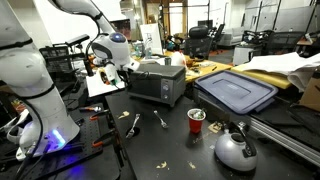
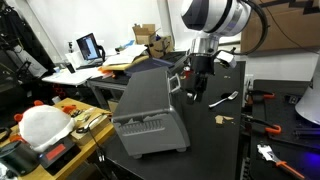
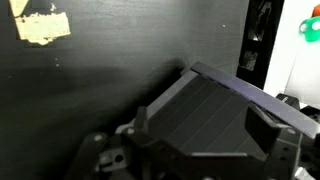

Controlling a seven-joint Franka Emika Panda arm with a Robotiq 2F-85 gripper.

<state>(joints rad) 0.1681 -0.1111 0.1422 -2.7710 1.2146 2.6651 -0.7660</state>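
The gripper (image 2: 196, 88), jaws spread wide and holding nothing, hangs just beside the toaster oven (image 2: 148, 112) at the centre of the frame, near its upper right corner. This looks like an approach. Touching the oven would call for lowering and lining up with its edge.

Pincer (image 2: 196, 92), jaws apart, hangs just beside the toaster oven (image 2: 150, 110), which walls off that side. Away from the oven the worktop (image 2: 205, 150) has some cutlery and a few small scraps (image 2: 222, 119) lying flat. In an exterior view, the red cup (image 1: 196, 121) and kettle (image 1: 235, 148) stand well apart from the pincer. A blue lid (image 1: 235, 92) crowds the oven's other side. Wrist view: dark worktop is open past the oven's corner.
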